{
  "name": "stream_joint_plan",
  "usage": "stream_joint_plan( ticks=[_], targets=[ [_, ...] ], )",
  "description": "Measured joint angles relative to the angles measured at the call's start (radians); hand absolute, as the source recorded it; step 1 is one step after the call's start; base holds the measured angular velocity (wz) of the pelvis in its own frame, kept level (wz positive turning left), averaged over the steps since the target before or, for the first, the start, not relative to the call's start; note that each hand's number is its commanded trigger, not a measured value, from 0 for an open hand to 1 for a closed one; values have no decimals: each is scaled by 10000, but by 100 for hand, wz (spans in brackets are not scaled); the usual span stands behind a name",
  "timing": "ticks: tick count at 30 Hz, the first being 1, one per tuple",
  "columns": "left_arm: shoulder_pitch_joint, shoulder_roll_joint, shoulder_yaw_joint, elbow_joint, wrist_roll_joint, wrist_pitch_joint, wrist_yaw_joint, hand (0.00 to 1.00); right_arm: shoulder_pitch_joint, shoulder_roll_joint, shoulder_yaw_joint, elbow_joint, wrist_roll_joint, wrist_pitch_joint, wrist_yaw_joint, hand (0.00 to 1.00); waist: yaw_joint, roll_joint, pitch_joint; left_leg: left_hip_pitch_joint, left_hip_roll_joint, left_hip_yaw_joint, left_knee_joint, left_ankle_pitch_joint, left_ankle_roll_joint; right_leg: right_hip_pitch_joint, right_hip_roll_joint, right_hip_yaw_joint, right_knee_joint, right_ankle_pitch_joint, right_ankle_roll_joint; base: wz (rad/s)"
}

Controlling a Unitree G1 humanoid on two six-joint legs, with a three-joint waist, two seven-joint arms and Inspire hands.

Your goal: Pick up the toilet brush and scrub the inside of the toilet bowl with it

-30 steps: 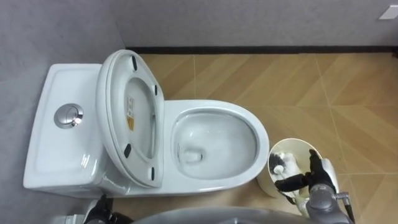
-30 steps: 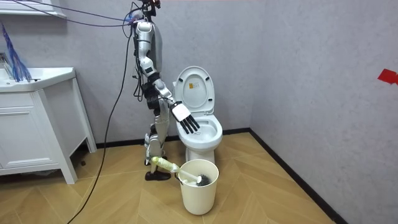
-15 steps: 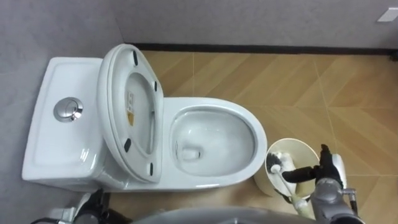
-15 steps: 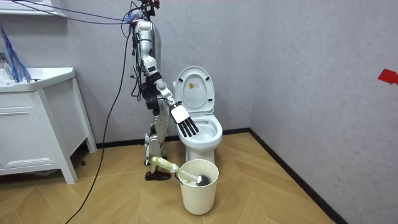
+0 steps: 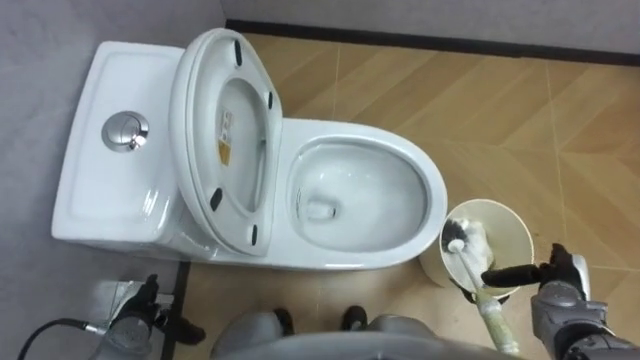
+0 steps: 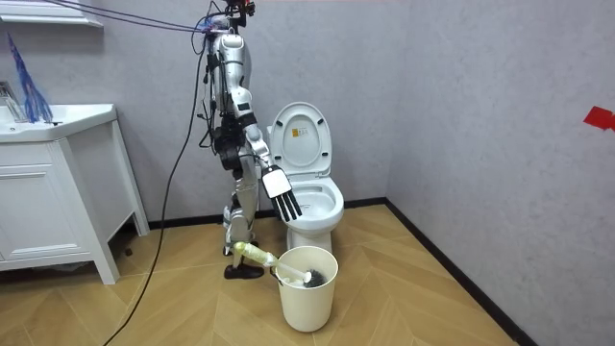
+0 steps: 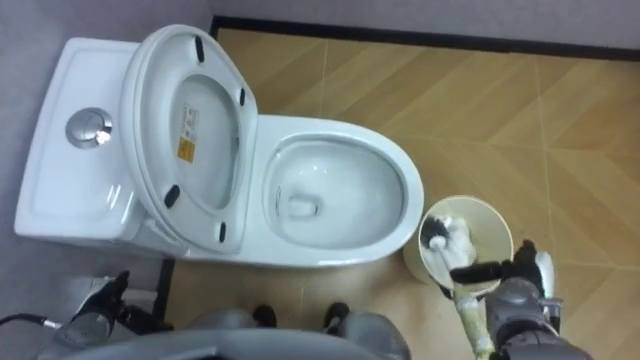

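downward, right hand (image 5: 562, 278) hangs near bucket (image 5: 512, 228), fingers (image 5: 512, 271) straight.

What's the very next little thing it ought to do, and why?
Probably lower the right robot hand onto the handle of the toilet brush and close round it. Its fingers are straight and hold nothing, the brush lies in the pail beside the toilet, and the seat is already up.

Both eye views look steeply down from the robot's head, close above the toilet (image 5: 360, 135) and the bin (image 5: 508, 232) beside it. The room view stands well off, raised, facing the wall (image 6: 461, 86) — toilet and bin shared.
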Motion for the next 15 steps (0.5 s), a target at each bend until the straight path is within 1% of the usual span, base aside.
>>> stream_joint_plan(
  ticks=[4,6,8,9,11,12,15],
  targets=[
    [-367,6,-46,-2,-58,-7,18,0,-406,-61,7,227,500,119,91,0,48,-29,12,-501,14,-46,139,9,8,-543,-23,-55,262,19,-35,2],
    [-578,8,-333,1,-357,-6,20,0,-788,-97,106,510,655,184,97,0,103,-32,26,-778,21,-60,354,9,8,-800,-57,-60,476,16,-39,0],
    [-836,9,-553,0,-560,-20,21,0,-974,-130,137,527,701,275,97,0,174,-52,45,-1000,22,-82,464,8,9,-1035,-76,-65,624,16,-40,0],
    [-979,12,-685,4,-576,-29,23,0,-1068,-168,163,537,777,318,97,0,205,-69,58,-1153,14,-99,517,8,10,-1184,-89,-65,685,16,-41,0],
    [-1148,11,-730,7,-604,-62,23,0,-1173,-255,196,548,933,385,96,0,227,-82,84,-1460,8,-143,731,7,13,-1431,-112,-79,814,13,-45,6],
    [-1251,14,-728,13,-724,-65,46,0,-1198,-339,201,575,1064,388,95,0,253,-82,109,-1638,-3,-187,848,5,17,-1590,-129,-90,907,10,-50,11],
    [-1391,53,-728,31,-787,-73,83,0,-1225,-594,209,613,1277,402,87,0,284,-18,160,-2102,-9,-285,1176,-29,100,-1963,-174,-178,1138,-9,-63,9]
  ],
)
